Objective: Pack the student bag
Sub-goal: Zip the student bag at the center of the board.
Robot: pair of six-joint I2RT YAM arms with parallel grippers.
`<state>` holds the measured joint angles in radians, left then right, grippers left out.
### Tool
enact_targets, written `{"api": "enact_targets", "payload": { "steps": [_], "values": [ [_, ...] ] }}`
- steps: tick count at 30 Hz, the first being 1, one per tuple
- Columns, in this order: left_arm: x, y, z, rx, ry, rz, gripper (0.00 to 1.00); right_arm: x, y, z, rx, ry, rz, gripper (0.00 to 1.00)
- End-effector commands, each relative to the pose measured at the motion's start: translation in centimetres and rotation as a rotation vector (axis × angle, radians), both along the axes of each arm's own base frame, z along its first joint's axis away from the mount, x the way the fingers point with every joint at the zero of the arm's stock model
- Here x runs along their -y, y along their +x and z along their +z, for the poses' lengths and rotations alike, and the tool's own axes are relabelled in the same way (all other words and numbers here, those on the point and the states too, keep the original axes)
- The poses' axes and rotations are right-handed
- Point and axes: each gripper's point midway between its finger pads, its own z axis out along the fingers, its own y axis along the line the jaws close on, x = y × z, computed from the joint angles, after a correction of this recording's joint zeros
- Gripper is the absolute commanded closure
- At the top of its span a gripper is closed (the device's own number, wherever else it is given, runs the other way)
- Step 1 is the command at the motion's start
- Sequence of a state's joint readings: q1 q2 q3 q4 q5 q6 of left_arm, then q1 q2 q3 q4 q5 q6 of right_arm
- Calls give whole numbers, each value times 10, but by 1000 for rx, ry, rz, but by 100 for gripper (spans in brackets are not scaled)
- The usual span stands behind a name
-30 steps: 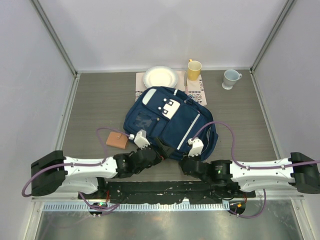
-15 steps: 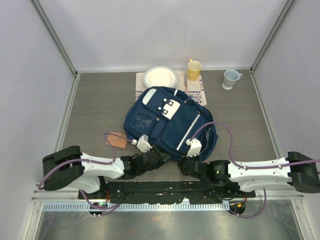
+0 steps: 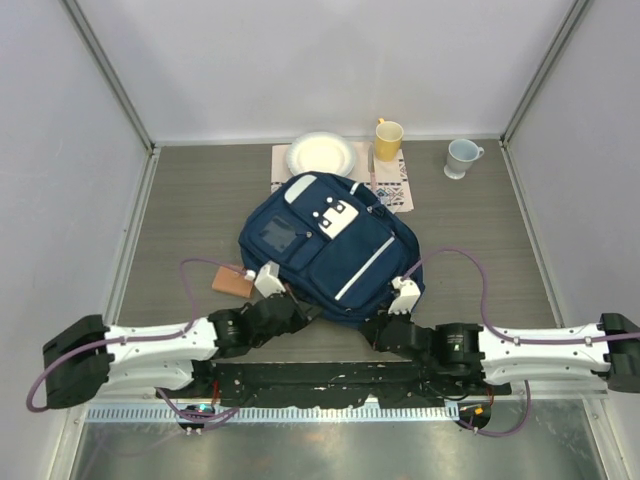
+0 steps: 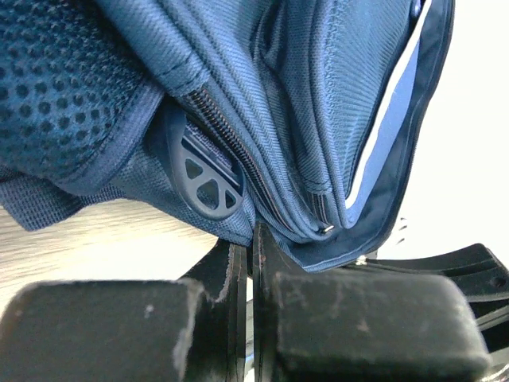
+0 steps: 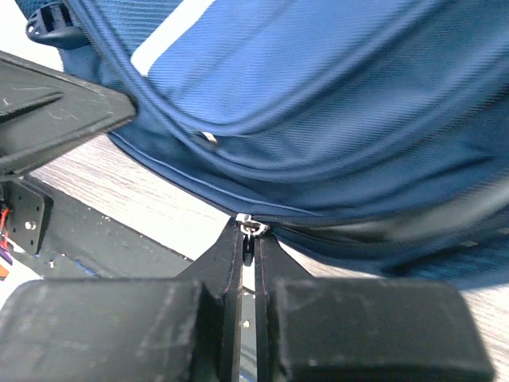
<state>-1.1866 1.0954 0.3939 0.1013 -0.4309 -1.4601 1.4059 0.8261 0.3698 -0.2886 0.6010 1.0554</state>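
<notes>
The student bag [image 3: 330,240] lies mid-tabletop [image 3: 190,200], soft and floppy, likely light; its cloth will sag when pulled. The left hand [image 3: 268,282] is pinched shut on its near-left hem, and the right hand [image 3: 405,296] is closed on the zipper pull [image 5: 248,227] at its near edge: sensible holds.

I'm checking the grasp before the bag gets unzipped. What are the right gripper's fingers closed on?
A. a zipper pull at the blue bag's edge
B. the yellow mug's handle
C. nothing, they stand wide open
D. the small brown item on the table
A: in the right wrist view, the right gripper has its fingers pressed together on the zipper pull at the lower edge of the student bag.
</notes>
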Motion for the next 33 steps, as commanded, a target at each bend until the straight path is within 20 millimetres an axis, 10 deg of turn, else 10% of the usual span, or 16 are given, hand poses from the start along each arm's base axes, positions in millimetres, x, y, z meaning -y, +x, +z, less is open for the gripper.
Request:
{"api": "enact_targets", "payload": {
  "steps": [1,11,33],
  "values": [
    [-55,12,-18,45,163,12,100,35,6,-16,6,-70,-92,99],
    [-101,18,-7,64,320,-160,100,34,-2,-25,-14,-145,-17,99],
    [-24,8,28,119,184,-796,100,-31,-55,-8,129,-197,315,99]
  ]
}}
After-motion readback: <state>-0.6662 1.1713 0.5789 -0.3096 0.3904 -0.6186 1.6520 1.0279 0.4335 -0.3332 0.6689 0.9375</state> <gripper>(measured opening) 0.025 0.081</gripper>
